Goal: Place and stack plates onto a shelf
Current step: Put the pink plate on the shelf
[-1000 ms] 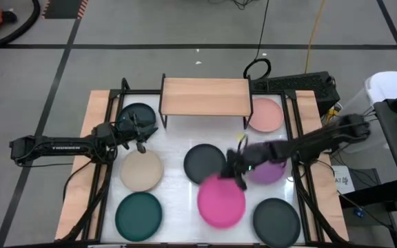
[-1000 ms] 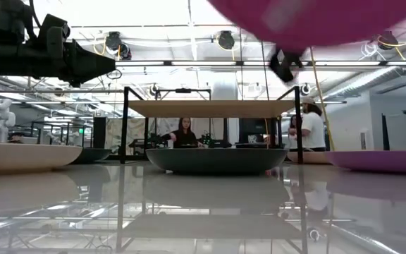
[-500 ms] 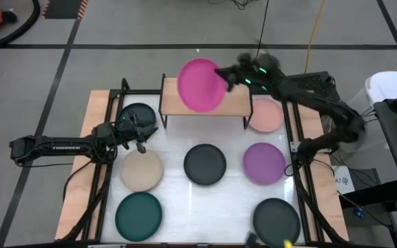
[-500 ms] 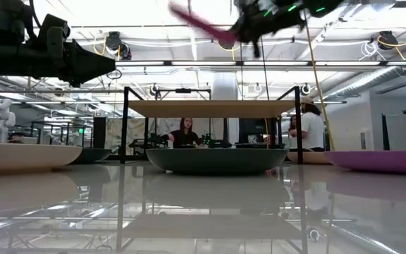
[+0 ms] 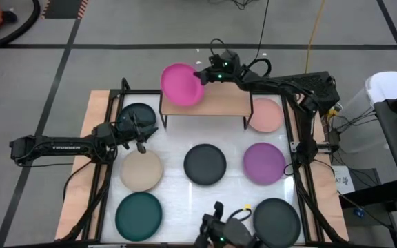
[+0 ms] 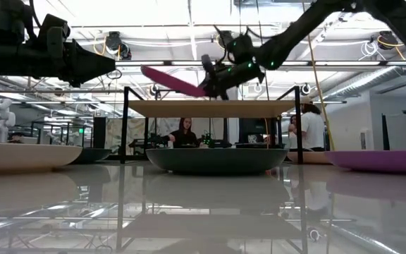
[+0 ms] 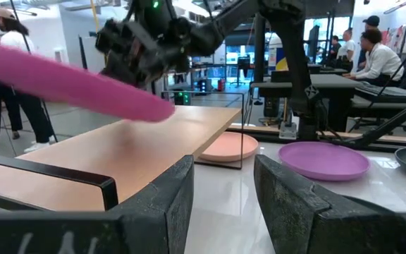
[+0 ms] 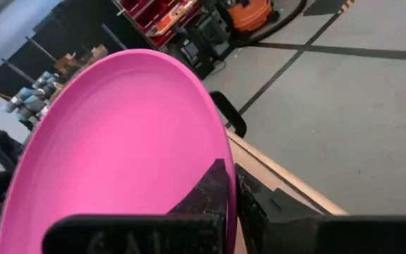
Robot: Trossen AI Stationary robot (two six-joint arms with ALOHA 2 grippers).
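Observation:
The hot pink plate [image 5: 182, 84] is in my right gripper [image 5: 207, 74], tilted above the left end of the light-wood shelf [image 5: 216, 102]; the low view shows the plate [image 6: 171, 81] just over the shelf board [image 6: 210, 108]. On the table lie a dark plate [image 5: 138, 114], beige [image 5: 141, 170], dark teal [image 5: 138, 215], charcoal [image 5: 205, 164], purple [image 5: 264, 163], another charcoal [image 5: 276, 219] and pale pink [image 5: 265, 114]. My left gripper [image 5: 140, 140] hovers open at the left, between the dark and beige plates. My right gripper pinches the hot pink plate by its rim [image 8: 222, 152] on the side toward the table's right, one finger on the upper face and one beneath. The fingers come roughly level from the right. The plate is lifted clear and tilted, its free left edge [image 6: 146, 70] highest.
The shelf's black legs [image 5: 163, 117] stand at the table's far side, with the pale pink plate partly under its right end. A dark device with cables [image 5: 219, 233] sits at the near edge. People are in the room beyond the table.
My right gripper has lifted the hot pink plate up off the table's near middle and carried it to the far edge, over the shelf. It has then moved left and come down toward the shelf's left end, the plate staying tilted in its hold.

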